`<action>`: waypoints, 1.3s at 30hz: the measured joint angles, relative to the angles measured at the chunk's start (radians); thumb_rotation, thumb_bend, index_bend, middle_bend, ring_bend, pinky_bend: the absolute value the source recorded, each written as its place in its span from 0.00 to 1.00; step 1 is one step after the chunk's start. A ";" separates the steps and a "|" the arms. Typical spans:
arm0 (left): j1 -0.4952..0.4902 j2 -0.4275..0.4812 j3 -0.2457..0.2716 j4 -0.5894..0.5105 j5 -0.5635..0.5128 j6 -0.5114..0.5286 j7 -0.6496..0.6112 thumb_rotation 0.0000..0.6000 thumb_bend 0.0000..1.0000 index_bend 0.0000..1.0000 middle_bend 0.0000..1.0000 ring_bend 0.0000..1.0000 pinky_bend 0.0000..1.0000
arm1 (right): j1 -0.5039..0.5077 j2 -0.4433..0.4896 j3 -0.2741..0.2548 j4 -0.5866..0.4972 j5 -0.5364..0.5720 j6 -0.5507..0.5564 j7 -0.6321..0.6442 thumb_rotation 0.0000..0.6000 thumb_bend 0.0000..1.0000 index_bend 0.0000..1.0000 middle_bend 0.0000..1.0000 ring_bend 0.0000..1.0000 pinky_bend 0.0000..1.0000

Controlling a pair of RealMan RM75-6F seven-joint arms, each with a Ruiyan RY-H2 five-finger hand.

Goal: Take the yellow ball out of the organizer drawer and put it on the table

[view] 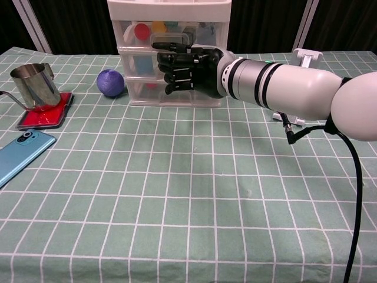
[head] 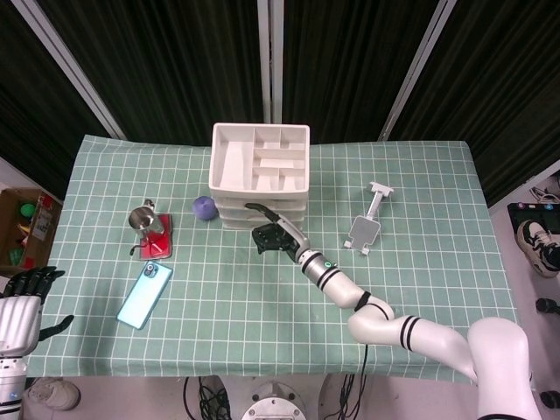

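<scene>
The clear three-drawer organizer stands at the back middle of the table, with its white divided top tray open to the head view. Behind the top drawer's clear front sits the yellow ball, beside a red ball. All drawers look closed. My right hand is up against the organizer's front, one finger stretched along the top drawer's handle and the others bent, holding nothing; the head view shows the same right hand. My left hand hangs off the table's near left corner, fingers apart.
A purple ball lies just left of the organizer. A steel cup stands on a red pad, with a blue phone nearer the front. A white phone stand lies to the right.
</scene>
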 measured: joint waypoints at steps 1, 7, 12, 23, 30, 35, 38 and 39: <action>0.000 0.000 0.000 0.001 0.000 0.000 0.000 1.00 0.02 0.24 0.19 0.15 0.18 | 0.000 0.000 -0.001 -0.001 0.000 0.000 -0.002 1.00 0.48 0.28 0.77 0.72 0.63; 0.001 -0.003 0.002 0.004 -0.001 -0.004 -0.002 1.00 0.02 0.24 0.19 0.15 0.18 | -0.015 0.014 -0.017 -0.030 -0.011 0.011 -0.012 1.00 0.48 0.32 0.77 0.72 0.63; 0.002 -0.005 0.002 0.009 0.000 -0.004 -0.007 1.00 0.02 0.24 0.19 0.15 0.18 | -0.046 0.041 -0.044 -0.087 -0.031 0.033 -0.017 1.00 0.49 0.32 0.77 0.72 0.63; 0.006 -0.007 0.003 0.017 0.002 0.003 -0.016 1.00 0.02 0.24 0.19 0.15 0.18 | -0.099 0.146 -0.132 -0.225 -0.072 0.069 -0.178 1.00 0.34 0.00 0.66 0.63 0.62; 0.007 -0.010 0.002 0.023 0.004 0.006 -0.022 1.00 0.02 0.24 0.19 0.15 0.18 | -0.139 0.262 -0.181 -0.380 -0.088 0.155 -0.526 1.00 0.34 0.00 0.68 0.63 0.62; 0.006 -0.013 0.002 0.024 0.009 0.008 -0.022 1.00 0.02 0.24 0.19 0.15 0.18 | -0.154 0.328 -0.177 -0.484 -0.041 0.223 -0.777 1.00 0.34 0.02 0.70 0.64 0.63; 0.007 -0.013 0.002 0.022 0.007 0.008 -0.022 1.00 0.02 0.24 0.19 0.15 0.18 | -0.147 0.353 -0.160 -0.521 0.040 0.236 -0.881 1.00 0.34 0.02 0.70 0.64 0.63; 0.008 -0.013 0.002 0.022 0.006 0.008 -0.022 1.00 0.02 0.24 0.19 0.15 0.18 | -0.140 0.359 -0.151 -0.526 0.078 0.237 -0.910 1.00 0.34 0.02 0.70 0.64 0.63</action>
